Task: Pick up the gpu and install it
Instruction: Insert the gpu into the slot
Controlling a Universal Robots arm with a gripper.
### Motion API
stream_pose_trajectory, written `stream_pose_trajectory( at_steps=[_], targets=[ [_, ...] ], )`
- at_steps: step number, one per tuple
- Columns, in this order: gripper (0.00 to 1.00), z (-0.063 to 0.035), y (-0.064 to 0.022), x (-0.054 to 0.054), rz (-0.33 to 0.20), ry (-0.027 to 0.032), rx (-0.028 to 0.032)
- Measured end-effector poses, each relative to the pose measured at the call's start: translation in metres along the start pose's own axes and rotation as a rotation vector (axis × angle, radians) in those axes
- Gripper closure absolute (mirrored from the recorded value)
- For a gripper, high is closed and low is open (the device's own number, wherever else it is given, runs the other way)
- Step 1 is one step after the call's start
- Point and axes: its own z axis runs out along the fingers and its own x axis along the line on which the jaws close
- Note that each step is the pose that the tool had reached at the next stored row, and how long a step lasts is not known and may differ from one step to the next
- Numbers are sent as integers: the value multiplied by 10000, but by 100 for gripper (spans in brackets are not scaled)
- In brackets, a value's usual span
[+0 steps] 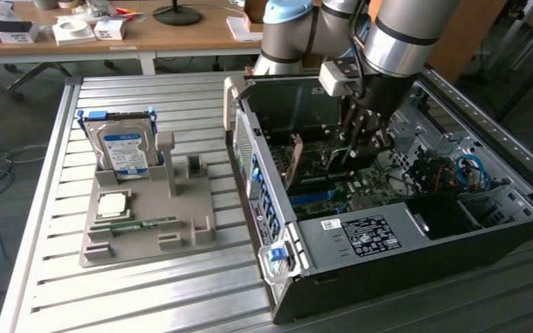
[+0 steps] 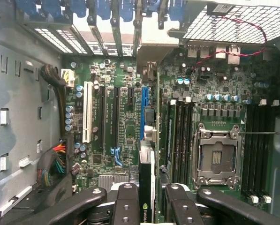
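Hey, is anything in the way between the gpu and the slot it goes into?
Nothing visible. The gpu stands edge-on in the gripper, lined up along the blue slot, and the part of that slot that shows is bare.

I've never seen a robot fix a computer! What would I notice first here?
The big silver robot arm reaching down into the open computer case catches the eye first. Its gripper is shut on the gpu, held edge-on over the green motherboard. On the exterior view's left, a hard drive with a blue-white label stands in a grey tray.
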Motion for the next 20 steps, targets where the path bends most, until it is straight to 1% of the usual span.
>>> stream_pose_trajectory(
  at_steps=[10,20],
  targets=[
    [74,47,37,1,-111,0,-4],
    [74,92,111,2,-192,1,-8]
  ],
)
